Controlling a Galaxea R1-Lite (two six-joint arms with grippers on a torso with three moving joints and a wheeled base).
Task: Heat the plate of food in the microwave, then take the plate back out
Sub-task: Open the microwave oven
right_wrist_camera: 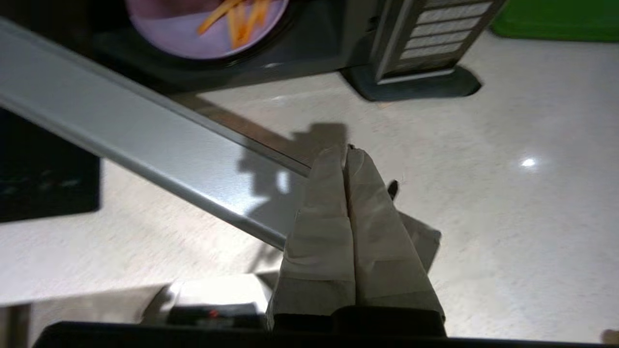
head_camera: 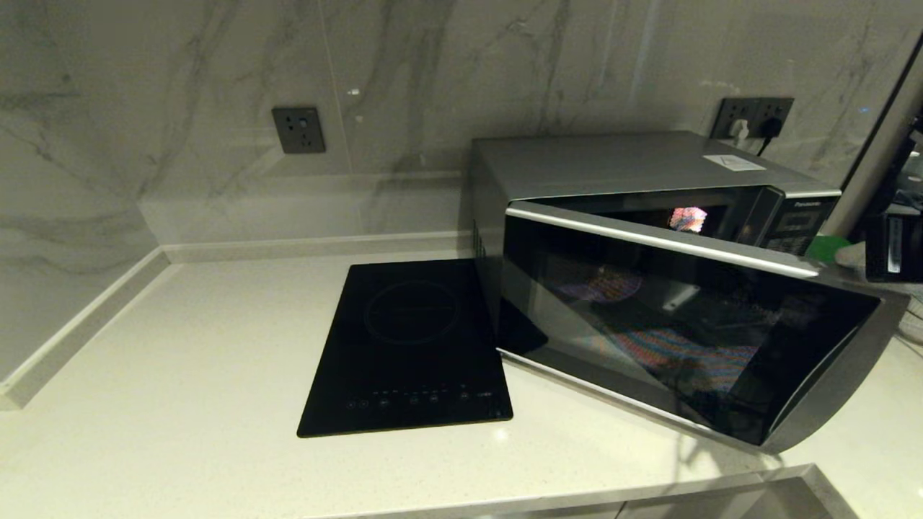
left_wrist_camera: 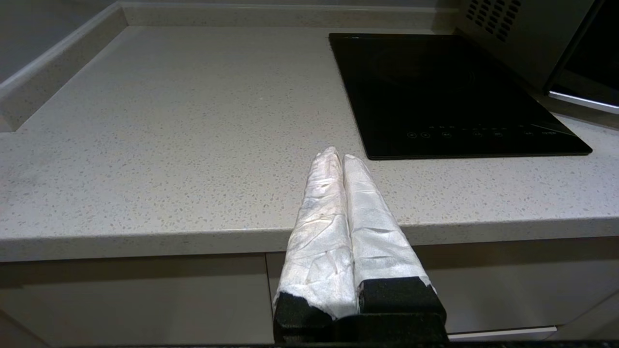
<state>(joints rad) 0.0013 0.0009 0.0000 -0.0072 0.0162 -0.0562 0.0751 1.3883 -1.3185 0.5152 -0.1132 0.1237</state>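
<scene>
A pale speckled stone bench (head_camera: 180,375) runs along a grey marble wall. On it sits a large silver-grey microwave (head_camera: 613,166) with a dark glass door (head_camera: 685,339) that stands partly open, swung out toward the camera, its curved silver handle strip (head_camera: 663,241) along the upper edge. Just to the microwave's left a flat black induction cooktop (head_camera: 411,346) lies set into the bench.

The round lavender-purple plate of food (right_wrist_camera: 208,29) – a few thin orange-yellow sticks on it – sits inside the microwave's cavity, seen past the door's silver edge in the right wrist view.

The right claw (right_wrist_camera: 347,152), its two white-wrapped fingers pressed together on nothing, hangs over the bench in front of the microwave, near the free edge of the open door; whether it touches the door cannot be told. The left claw (left_wrist_camera: 337,154), likewise closed and empty, is parked low at the bench's front edge, well away from the microwave.

Judging from this, the door needs to be swung open wider to take the plate out. The risks: the closed claw could slide off the smooth silver edge and miss the push, or a push that is too light could leave the door in the way. A push that is too hard might shove the whole microwave across the slick bench – or jolt the plate inside.
</scene>
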